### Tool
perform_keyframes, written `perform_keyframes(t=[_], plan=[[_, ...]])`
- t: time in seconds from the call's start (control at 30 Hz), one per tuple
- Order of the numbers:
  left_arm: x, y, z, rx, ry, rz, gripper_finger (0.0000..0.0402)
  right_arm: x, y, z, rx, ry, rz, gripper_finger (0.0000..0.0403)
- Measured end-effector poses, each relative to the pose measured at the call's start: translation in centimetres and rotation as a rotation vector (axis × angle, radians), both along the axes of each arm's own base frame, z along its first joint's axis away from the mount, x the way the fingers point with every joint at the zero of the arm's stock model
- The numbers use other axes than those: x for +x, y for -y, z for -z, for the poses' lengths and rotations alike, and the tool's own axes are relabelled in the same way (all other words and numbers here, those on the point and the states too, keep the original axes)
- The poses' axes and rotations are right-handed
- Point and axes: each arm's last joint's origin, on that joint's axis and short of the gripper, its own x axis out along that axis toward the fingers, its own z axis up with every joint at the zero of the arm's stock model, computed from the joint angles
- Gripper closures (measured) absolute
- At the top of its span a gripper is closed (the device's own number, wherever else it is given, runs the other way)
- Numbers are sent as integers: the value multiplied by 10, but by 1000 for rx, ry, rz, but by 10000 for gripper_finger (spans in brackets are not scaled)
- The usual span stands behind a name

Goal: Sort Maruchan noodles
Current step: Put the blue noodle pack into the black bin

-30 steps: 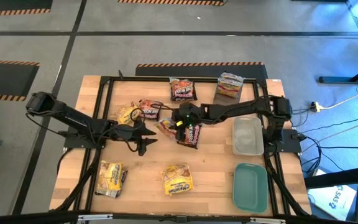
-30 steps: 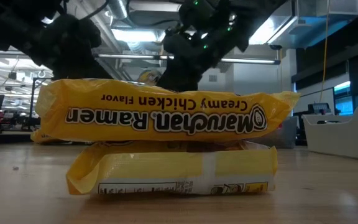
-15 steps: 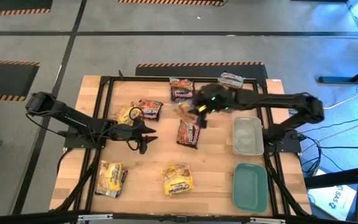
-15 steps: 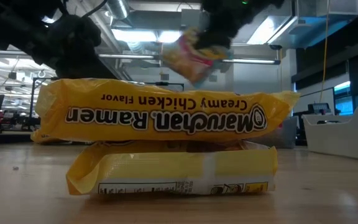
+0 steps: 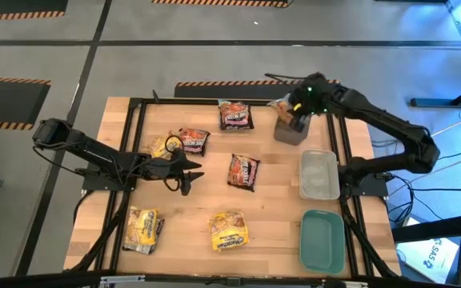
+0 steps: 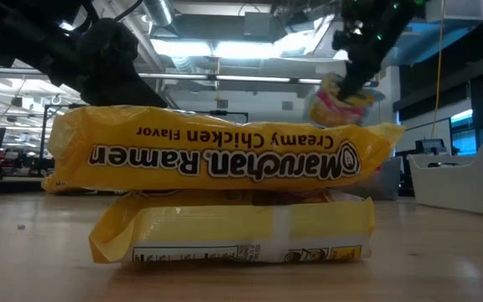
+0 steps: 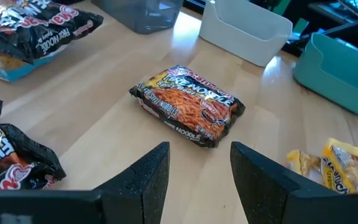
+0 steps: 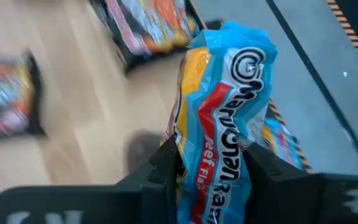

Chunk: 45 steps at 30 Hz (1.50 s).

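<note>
Right claw (image 8: 211,163) grips a blue packet (image 8: 219,118) above the counter's (image 5: 190,204) far corner — lower before releasing; left claw (image 7: 196,174) waits open.

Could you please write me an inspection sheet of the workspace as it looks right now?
Surface: wooden table inside a black frame.
Job's things: dark packet at centre, two more dark packets and behind it, yellow packets and at the front, a blue-and-yellow Maruchan packet in the air.
Clutter: clear tray, teal bin, grey bin.
Grippers: right gripper over the grey bin, jaws clamped on the blue-and-yellow packet; left gripper low over the table, jaws apart, empty.
Cables: leads on the floor at the right.
Surroundings: grey floor with striped tape.
</note>
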Motion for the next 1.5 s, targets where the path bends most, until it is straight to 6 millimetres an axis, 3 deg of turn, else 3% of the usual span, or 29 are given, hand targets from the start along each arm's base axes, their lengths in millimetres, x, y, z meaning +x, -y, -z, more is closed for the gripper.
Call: perform_keyframes(t=[0.17, 0.37, 0.53, 1.07, 1.33, 1.5], plan=[[0, 0, 0, -40, 12, -24, 237, -19, 17, 15, -48, -113, -49, 304], [0, 0, 0, -48, 16, -33, 237, -25, 24, 24, -51, -118, -63, 305], [0, -1, 0, -43, 18, -42, 237, -22, 26, 27, -44, -127, -65, 305], [0, -1, 0, -25, 13, -36, 237, -5, 48, 77, 72, -397, -80, 304], [0, 0, 0, -26, 13, -34, 237, 5, 59, 101, 123, -443, -80, 274], [0, 0, 0, -26, 13, -34, 237, 5, 63, 104, 78, -490, -42, 241]])
